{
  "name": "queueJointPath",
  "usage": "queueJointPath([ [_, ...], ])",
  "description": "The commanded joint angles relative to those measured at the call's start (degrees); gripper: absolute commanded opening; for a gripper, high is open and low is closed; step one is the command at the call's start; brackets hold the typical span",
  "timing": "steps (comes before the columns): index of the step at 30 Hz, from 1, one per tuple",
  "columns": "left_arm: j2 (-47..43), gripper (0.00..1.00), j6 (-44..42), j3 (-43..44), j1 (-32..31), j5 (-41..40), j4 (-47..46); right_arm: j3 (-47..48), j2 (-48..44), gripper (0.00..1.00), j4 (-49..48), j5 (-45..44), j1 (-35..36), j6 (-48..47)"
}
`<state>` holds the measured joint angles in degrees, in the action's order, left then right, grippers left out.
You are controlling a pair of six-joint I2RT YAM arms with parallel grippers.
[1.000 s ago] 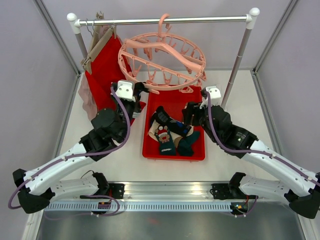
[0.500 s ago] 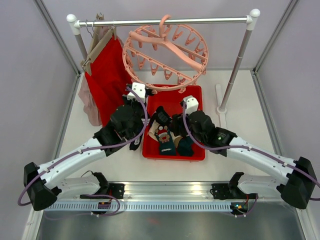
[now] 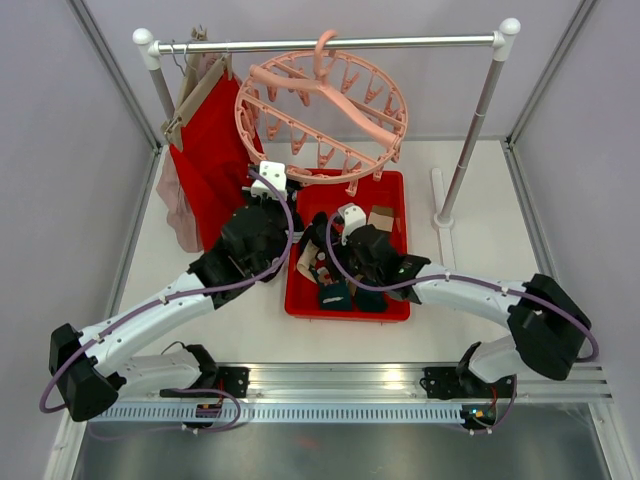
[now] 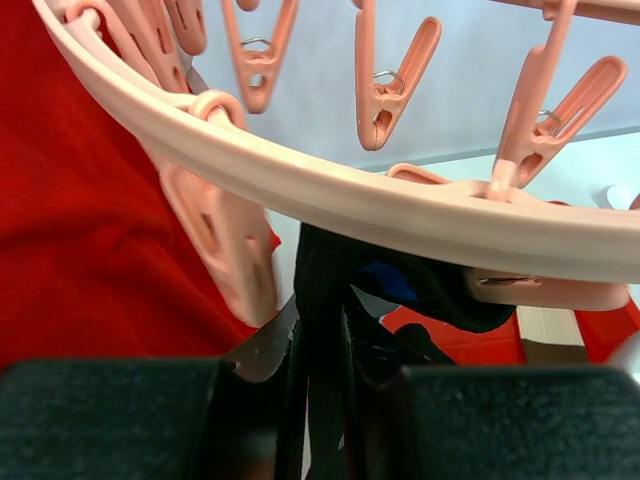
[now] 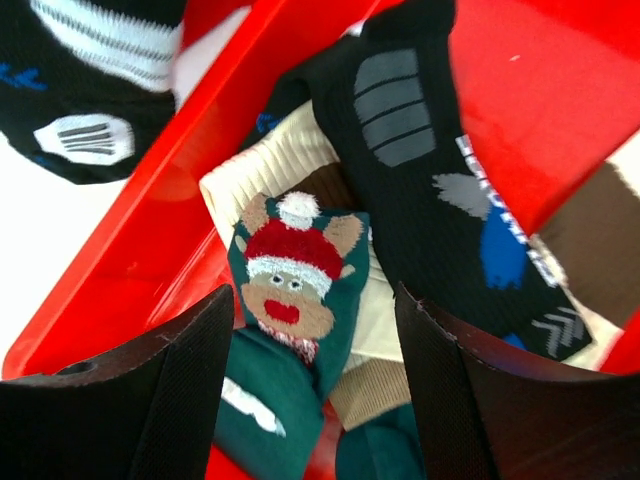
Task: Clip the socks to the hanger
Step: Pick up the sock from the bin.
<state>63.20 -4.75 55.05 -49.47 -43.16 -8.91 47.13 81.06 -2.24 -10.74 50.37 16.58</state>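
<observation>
Pink plastic, the ring hanger [image 4: 420,215] hangs by its hook from the rail [image 3: 330,42] so its pegs dangle within reach above the red tray [image 3: 330,192], which keeps the loose socks [image 3: 335,285] heaped together on the surface. Left claw [image 4: 320,385] reaches up under the ring, narrow, with a black sock [image 4: 325,290] running between its fingers beside a peg [image 4: 230,250], likely to feed the cuff in, though whether claw or peg actually grips it cannot be told; right claw [image 5: 315,335] hovers wide over the teal reindeer sock [image 5: 290,280], probably lined up as the next pick
</observation>
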Motion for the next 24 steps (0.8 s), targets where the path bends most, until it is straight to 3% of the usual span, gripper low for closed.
queueJointPath([
  [1,0.08,0.21,2.38,0.32,0.43,0.97,-1.99,-0.64,3.22,0.71,-6.63,1.78,-0.18,-0.41],
  [6,0.08,0.22,2.82,0.59,0.52,1.93,-1.99,0.24,8.5,0.68,-8.92,2.31,-0.53,-0.41],
  [15,-0.62,0.24,3.52,0.59,0.52,3.08,-1.46,1.03,12.81,0.55,-11.38,2.22,-1.5,0.47],
  [24,-1.59,0.26,6.33,0.41,0.52,4.75,0.73,-0.37,9.83,0.14,-12.09,3.18,-1.77,2.31],
])
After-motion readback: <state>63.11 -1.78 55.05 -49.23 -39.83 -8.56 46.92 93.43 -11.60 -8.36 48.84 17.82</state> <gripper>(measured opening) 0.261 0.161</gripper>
